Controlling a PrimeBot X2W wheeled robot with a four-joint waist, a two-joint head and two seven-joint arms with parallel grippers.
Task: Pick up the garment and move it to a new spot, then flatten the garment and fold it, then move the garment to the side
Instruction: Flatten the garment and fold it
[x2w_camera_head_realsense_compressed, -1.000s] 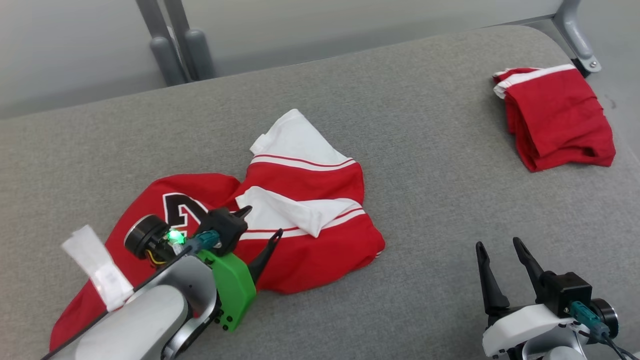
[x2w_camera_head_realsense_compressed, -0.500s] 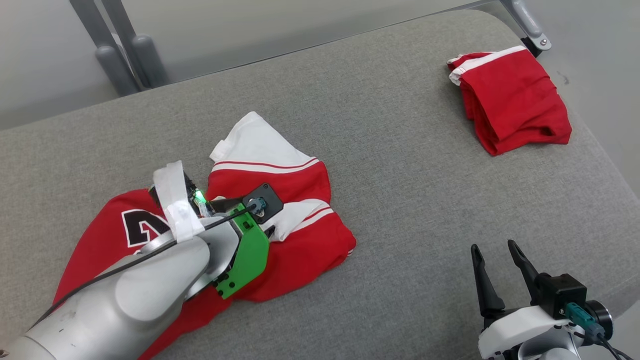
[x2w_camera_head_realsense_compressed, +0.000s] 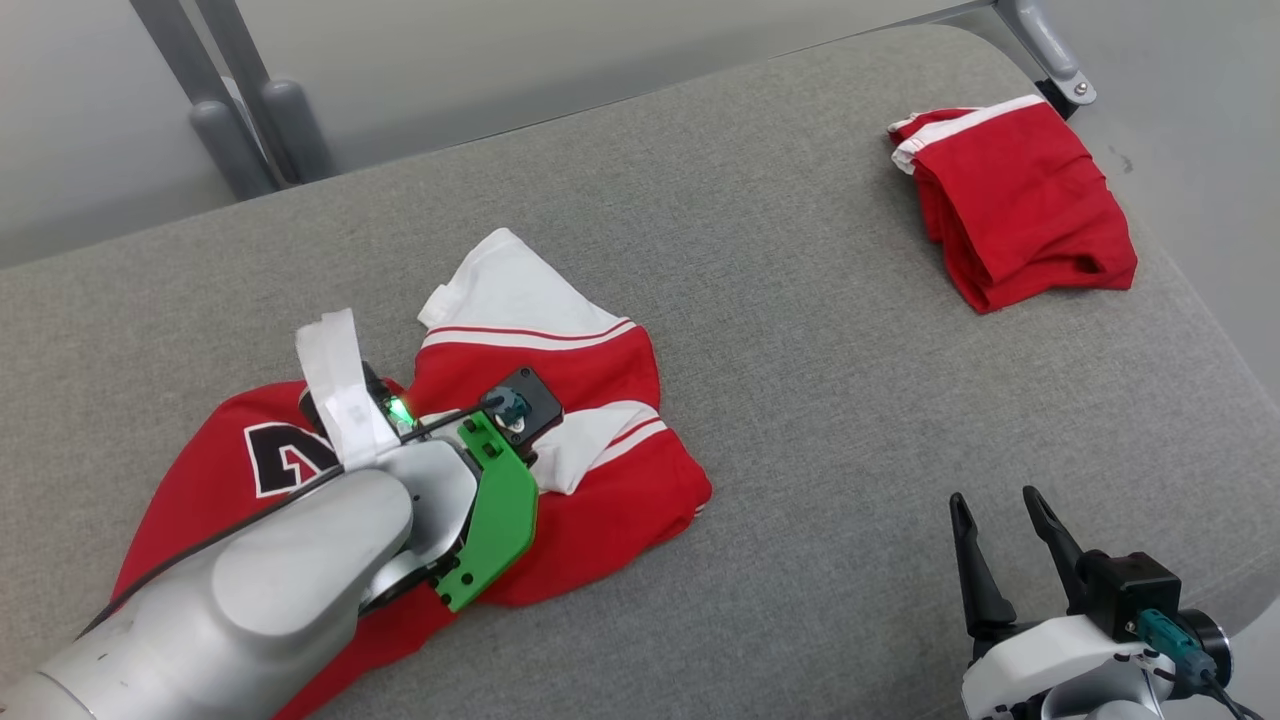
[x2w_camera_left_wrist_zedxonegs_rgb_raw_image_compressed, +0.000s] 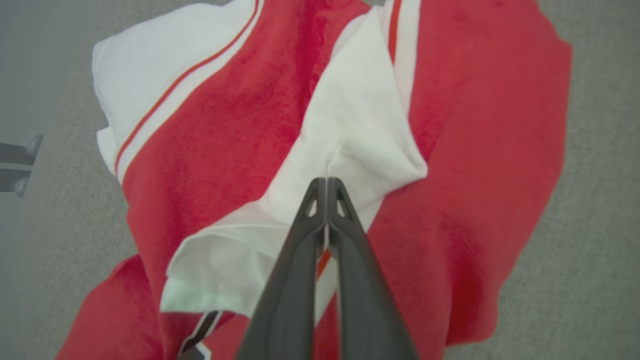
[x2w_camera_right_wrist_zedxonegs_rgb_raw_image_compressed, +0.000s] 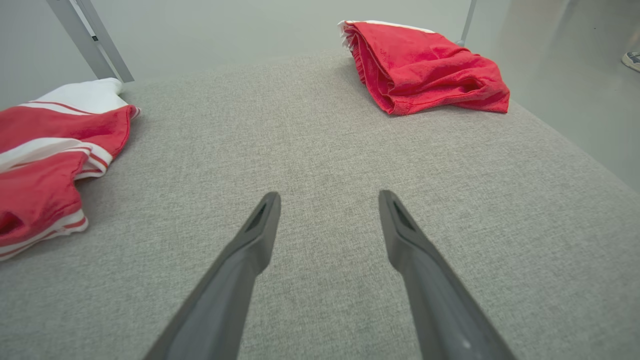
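Grey cushion (x2w_camera_head_realsense_compressed: 800, 300) bears the jersey (x2w_camera_head_realsense_compressed: 600, 520) toward its front left edge; your left gripper (x2w_camera_left_wrist_zedxonegs_rgb_raw_image_compressed: 326, 180) pinches its white fold (x2w_camera_left_wrist_zedxonegs_rgb_raw_image_compressed: 360, 135), your right gripper (x2w_camera_head_realsense_compressed: 995, 495) spread wide, well apart.

Near left, the garment (x2w_camera_head_realsense_compressed: 620, 500): red, with white sleeves edged in thin red stripes and a black numeral outlined white. Far right, the folded garment (x2w_camera_head_realsense_compressed: 1020, 210): red with a white band. Surface (x2w_camera_head_realsense_compressed: 800, 350): grey weave. My left arm (x2w_camera_head_realsense_compressed: 300, 560): silver, with a green bracket (x2w_camera_head_realsense_compressed: 495, 520).

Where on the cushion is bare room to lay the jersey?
Bare: the wide cushion strip between the crumpled jersey and the folded red garment, reaching down to the right gripper. Crowded: the left side, under jersey and left gripper.
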